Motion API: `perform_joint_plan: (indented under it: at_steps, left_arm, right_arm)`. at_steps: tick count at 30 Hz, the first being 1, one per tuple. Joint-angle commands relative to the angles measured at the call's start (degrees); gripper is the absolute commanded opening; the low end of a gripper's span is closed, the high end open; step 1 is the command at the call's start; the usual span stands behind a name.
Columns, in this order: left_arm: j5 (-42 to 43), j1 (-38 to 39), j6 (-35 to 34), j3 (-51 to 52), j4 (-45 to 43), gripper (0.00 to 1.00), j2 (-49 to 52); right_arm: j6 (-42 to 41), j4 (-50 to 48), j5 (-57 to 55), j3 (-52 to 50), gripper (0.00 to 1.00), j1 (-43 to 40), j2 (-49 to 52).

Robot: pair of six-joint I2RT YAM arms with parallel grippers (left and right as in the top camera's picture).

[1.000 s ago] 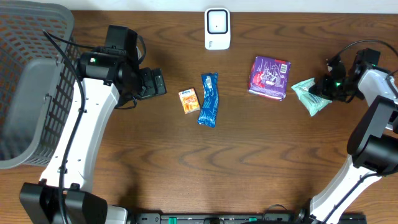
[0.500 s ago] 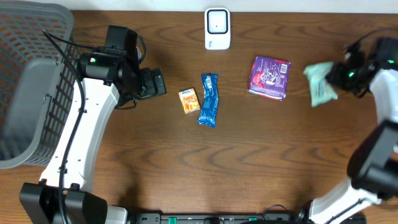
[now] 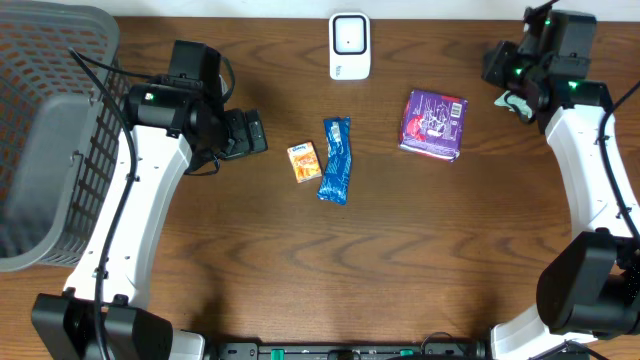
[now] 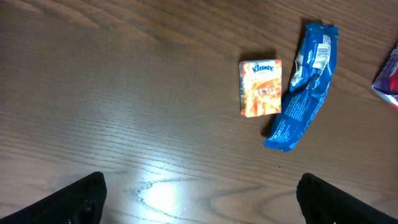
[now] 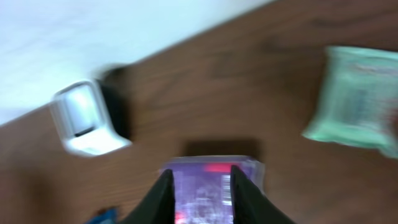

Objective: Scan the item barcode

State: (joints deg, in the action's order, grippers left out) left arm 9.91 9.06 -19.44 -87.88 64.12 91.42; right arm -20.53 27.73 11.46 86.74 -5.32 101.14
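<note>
Overhead: Scan not done, in my judgement. The white scanner [image 3: 349,45] stands at the far edge of the table [image 3: 400,260], middle, with nothing in front of it. The likely item, a green packet [image 3: 516,104], shows only as a pale sliver at the far right, mostly hidden under the right gripper [image 3: 497,68]. It is well apart from the scanner. Purple packet [image 3: 434,124] lies between the two. Orange tissue pack [image 3: 303,161] and blue wrapper [image 3: 336,160] lie mid-table, side by side. Left gripper [image 3: 250,132] hangs left of them, beside the basket [image 3: 60,60].

Left wrist: fingers spread wide, nothing between them. Tissue pack and blue wrapper lie ahead, untouched.

Right wrist: badly blurred. Fingers stand a narrow gap apart and hold nothing; the purple packet shows through the gap, farther off. The green packet sits off to the right, clear of both fingers, seemingly on the wood. It is pale mint, flat, soft-looking, with crimped ends. No barcode is legible.

Left to do, as I judge it: grip the packet, carry it left, and face its barcode to the scanner.
</note>
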Motion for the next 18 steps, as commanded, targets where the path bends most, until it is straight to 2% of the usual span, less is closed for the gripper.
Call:
perform_joint_plan:
  at_steps: [1, 5, 12, 18]
  left_arm:
    - [-0.55, -0.26, 0.35, -0.31, 0.17, 0.98, 0.24]
    - [-0.55, -0.26, 0.35, -0.31, 0.2, 0.98, 0.24]
    - [-0.55, -0.26, 0.35, -0.31, 0.2, 0.98, 0.24]
    - [-0.55, -0.26, 0.35, -0.31, 0.2, 0.98, 0.24]
  right_arm:
    - [-1.64, 3.04, -14.03, -0.22, 0.29, -3.17, 0.2]
    - [-1.62, 5.01, -13.03, -0.28, 0.34, -7.56, 2.21]
    - [-3.65, -1.01, -4.9, -0.28, 0.61, -11.65, 11.52]
    - [-4.74, -9.81, -2.6, -0.28, 0.64, -13.62, 21.31]
